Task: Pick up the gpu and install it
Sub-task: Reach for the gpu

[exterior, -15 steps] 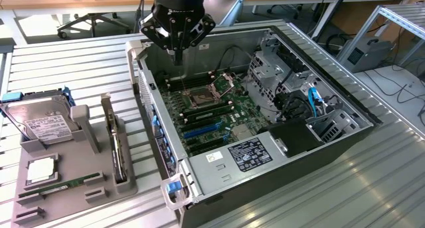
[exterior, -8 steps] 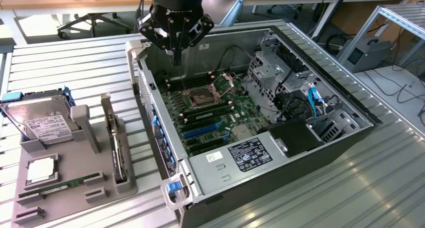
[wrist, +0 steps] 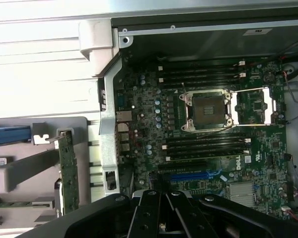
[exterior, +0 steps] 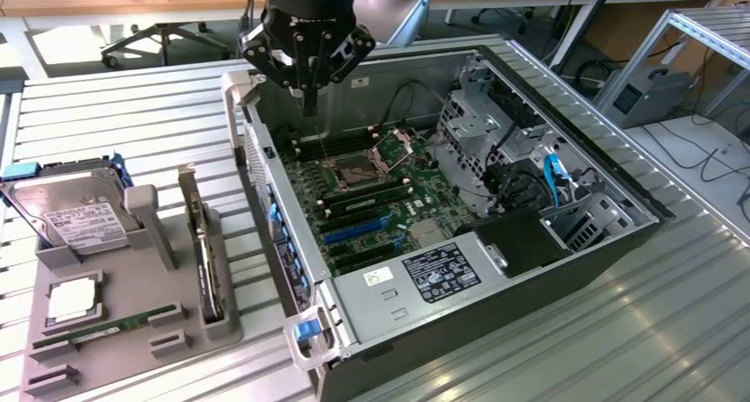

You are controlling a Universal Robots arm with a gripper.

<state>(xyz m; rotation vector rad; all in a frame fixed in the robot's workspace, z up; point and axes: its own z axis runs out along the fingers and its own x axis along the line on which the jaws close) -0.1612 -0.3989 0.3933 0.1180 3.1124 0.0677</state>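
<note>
Pincer [exterior: 308, 106] hangs at upper centre of the exterior view, over the motherboard of the open PC case [exterior: 387, 307], clenched on nothing. gpu [exterior: 207, 263] stands on edge in the grey tray [exterior: 118, 336] on the bench [exterior: 118, 112], lower left, well apart. Looks like nothing is done: pick and install both left.
</note>
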